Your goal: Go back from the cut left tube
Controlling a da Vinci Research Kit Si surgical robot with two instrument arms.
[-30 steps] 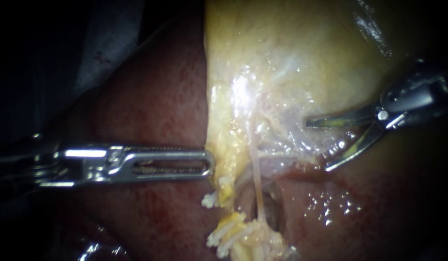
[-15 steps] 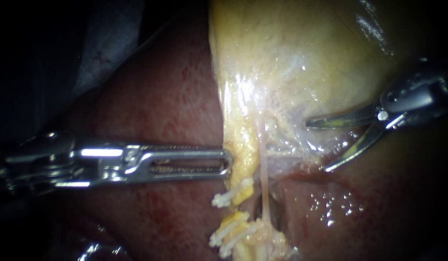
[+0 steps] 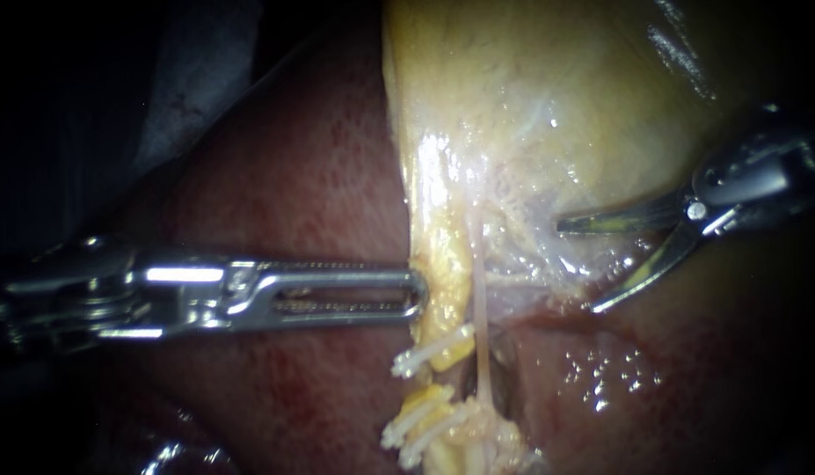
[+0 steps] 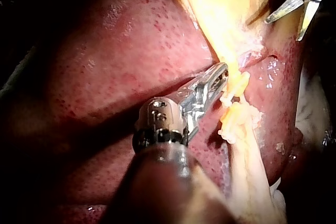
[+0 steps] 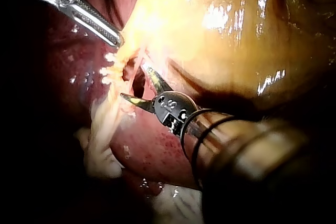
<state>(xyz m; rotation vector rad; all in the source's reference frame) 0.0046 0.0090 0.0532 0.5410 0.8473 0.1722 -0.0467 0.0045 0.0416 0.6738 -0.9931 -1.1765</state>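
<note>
Liver [image 3: 284, 185] dark red, biggest in shot; yellow gallbladder [image 3: 556, 88] upper right. Left instrument [image 3: 414, 294]: end effector closed, tip holding gallbladder's yellow edge. Right instrument [image 3: 576, 266]: end effector spread open, gripping nothing. Cut left tube [image 3: 429, 352] just below left tip, stumps apart, white clips [image 3: 420, 420] on both.

cut left tube [image 3: 435, 348] just beyond left instrument [image 3: 418, 295] tip | second tube [image 3: 480, 334] between instruments | right instrument [image 3: 577, 266] beside gallbladder [image 3: 556, 105]
</note>
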